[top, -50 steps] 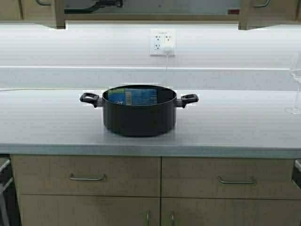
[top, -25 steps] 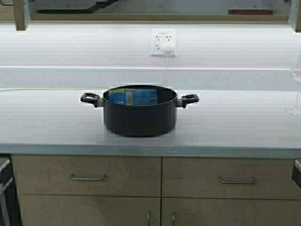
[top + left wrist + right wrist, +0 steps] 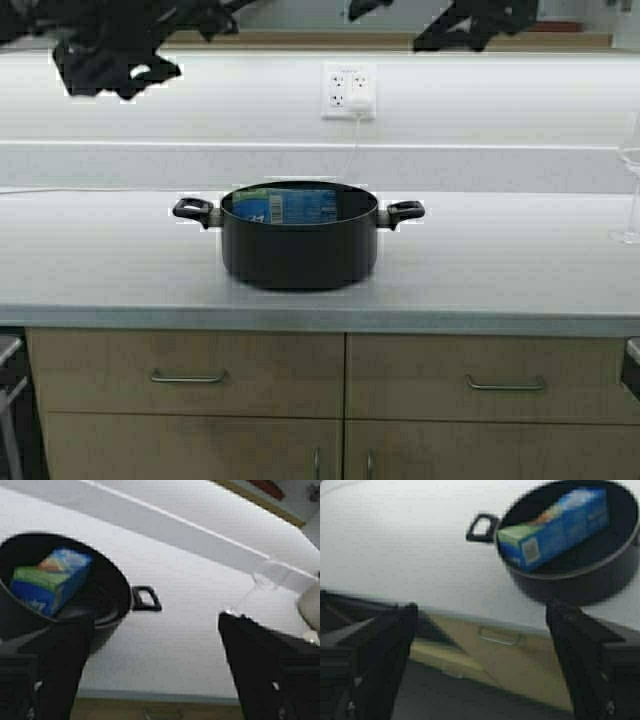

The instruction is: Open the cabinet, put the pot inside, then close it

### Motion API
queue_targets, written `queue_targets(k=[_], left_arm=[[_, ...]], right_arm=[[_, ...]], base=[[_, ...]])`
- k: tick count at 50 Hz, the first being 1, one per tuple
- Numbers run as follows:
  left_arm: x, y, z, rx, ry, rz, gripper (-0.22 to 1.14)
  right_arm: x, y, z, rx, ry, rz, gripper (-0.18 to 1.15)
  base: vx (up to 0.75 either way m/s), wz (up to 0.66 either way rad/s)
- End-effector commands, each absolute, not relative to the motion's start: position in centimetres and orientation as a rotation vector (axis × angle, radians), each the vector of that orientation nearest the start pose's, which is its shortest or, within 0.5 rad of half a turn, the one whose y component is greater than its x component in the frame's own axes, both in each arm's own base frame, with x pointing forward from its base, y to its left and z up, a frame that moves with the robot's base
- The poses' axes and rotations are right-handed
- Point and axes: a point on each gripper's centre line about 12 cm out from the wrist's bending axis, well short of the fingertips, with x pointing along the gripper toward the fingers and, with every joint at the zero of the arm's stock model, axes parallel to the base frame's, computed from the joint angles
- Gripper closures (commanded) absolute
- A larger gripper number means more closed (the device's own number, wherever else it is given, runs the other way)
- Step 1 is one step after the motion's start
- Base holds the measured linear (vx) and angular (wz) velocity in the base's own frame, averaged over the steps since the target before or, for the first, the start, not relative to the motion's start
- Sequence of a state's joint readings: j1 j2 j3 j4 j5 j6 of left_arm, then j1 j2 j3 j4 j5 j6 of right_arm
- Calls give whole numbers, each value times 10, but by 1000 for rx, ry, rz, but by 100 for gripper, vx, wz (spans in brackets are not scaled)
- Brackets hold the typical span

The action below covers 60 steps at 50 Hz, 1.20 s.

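Observation:
The black pot [image 3: 298, 245] stands in the middle of the grey countertop [image 3: 500, 270], with a blue and green box [image 3: 285, 205] lying inside it. Of the cabinet only the tan lower edge [image 3: 300, 39] shows at the top; its doors are out of view. My left gripper [image 3: 112, 55] hangs high at the upper left and my right gripper [image 3: 478, 22] at the upper right, both well above the pot. In the left wrist view the left gripper [image 3: 155, 625] is open and empty beside the pot [image 3: 105, 600]. The right gripper [image 3: 482, 610] is open and empty too, the pot [image 3: 590, 580] beyond it.
A wine glass [image 3: 630, 180] stands at the counter's far right. A wall outlet [image 3: 347, 90] with a white plug and cord sits behind the pot. Base drawers with horizontal handles [image 3: 185, 377] run below the counter edge.
The two cabinet door edges at the top have swung outward and left the view. Both arms have come into view at the top. The pot has not moved.

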<state>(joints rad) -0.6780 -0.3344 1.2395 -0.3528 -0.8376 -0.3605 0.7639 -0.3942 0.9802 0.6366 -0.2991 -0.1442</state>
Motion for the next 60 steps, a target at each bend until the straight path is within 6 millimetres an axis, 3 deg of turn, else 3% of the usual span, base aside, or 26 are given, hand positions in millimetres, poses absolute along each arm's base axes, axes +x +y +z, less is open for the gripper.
queue_targets(k=[1, 6, 13, 20, 23, 31, 40, 46, 54, 60], left_arm=[[207, -134, 147, -619, 219, -418, -11], [207, -131, 112, -683, 235, -390, -11], [212, -129, 53, -742, 270, -350, -11], [226, -117, 2, -879, 304, -248, -11], [236, -117, -10, -909, 299, -237, -11], [269, -123, -10, -976, 226, -283, -11], [304, -92, -13, -1036, 125, -207, -11], [327, -85, -17, -1102, 100, -249, -11], [354, -86, -26, -1126, 82, -281, -11], [376, -85, -33, -1131, 67, -272, -11]], right_arm=[[220, 192, 187, 365, 398, 436, -7], [218, 185, 157, 409, 398, 403, -7], [230, 176, 122, 491, 432, 392, -7], [250, 161, 105, 588, 397, 394, -7], [259, 153, 98, 621, 376, 391, -7], [280, 140, 73, 697, 366, 377, -7], [306, 130, 43, 878, 316, 408, -7], [321, 120, 19, 954, 313, 387, -7], [339, 123, -5, 978, 290, 395, -7], [365, 126, -18, 999, 248, 400, -7]], base=[[0, 0], [0, 0], [0, 0], [0, 0], [0, 0], [0, 0], [0, 0], [0, 0], [0, 0], [0, 0]])
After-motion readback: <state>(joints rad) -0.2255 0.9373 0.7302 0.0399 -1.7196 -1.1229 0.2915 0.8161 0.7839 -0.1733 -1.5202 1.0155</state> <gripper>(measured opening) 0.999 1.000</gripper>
